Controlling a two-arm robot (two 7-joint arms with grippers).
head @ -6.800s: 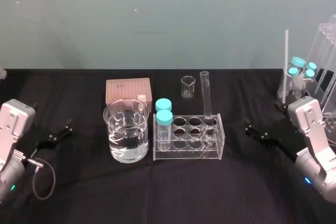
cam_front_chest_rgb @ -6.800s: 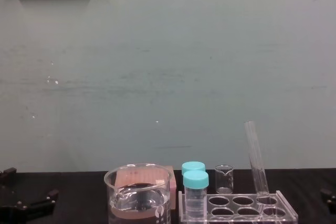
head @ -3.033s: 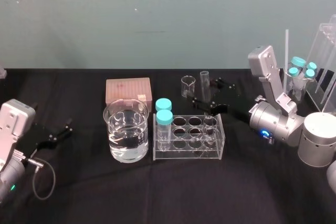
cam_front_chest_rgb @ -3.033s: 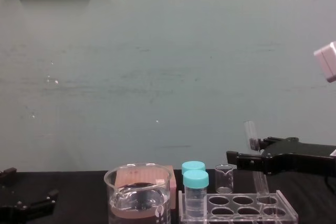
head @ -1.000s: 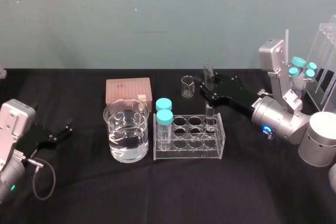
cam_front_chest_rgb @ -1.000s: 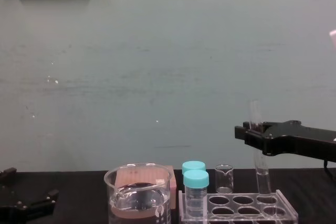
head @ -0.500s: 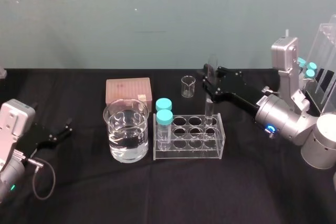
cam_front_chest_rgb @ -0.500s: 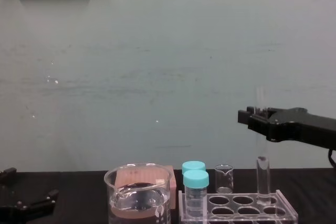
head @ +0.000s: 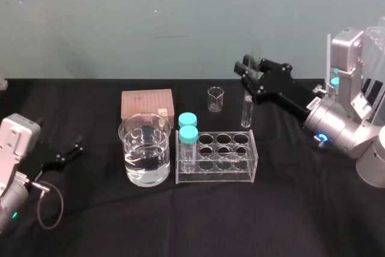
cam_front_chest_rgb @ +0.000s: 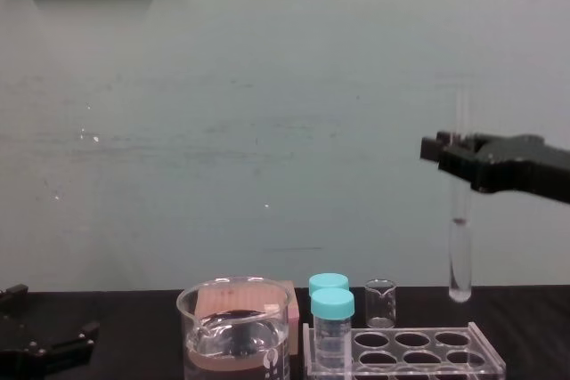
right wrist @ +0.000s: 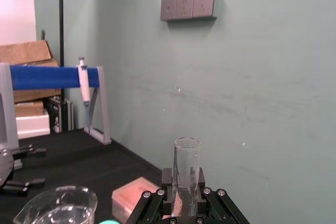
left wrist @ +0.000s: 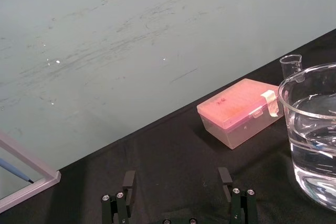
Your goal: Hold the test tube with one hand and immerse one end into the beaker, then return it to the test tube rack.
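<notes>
My right gripper [head: 248, 75] is shut on the test tube [head: 246, 112], a long clear glass tube held upright in the air. In the chest view the test tube [cam_front_chest_rgb: 460, 260] hangs with its round bottom above the back right holes of the test tube rack [cam_front_chest_rgb: 405, 351], and the right gripper [cam_front_chest_rgb: 443, 149] grips its upper half. The right wrist view shows the test tube [right wrist: 186, 174] between the black fingers [right wrist: 155, 203]. The beaker [head: 144, 148], partly filled with clear liquid, stands left of the test tube rack [head: 216, 167]. My left gripper [left wrist: 177, 182] rests open at the table's left, well left of the beaker [left wrist: 312, 129].
Two vials with turquoise caps [head: 187, 130] stand in the rack's left holes. A tiny beaker [head: 215, 99] and a pink box [head: 147, 103] sit behind. A clear acrylic stand [head: 370, 58] with more capped vials is at the far right.
The right gripper has lifted the test tube straight up out of the rack's back right hole and drifted slightly right. The left arm has not moved.
</notes>
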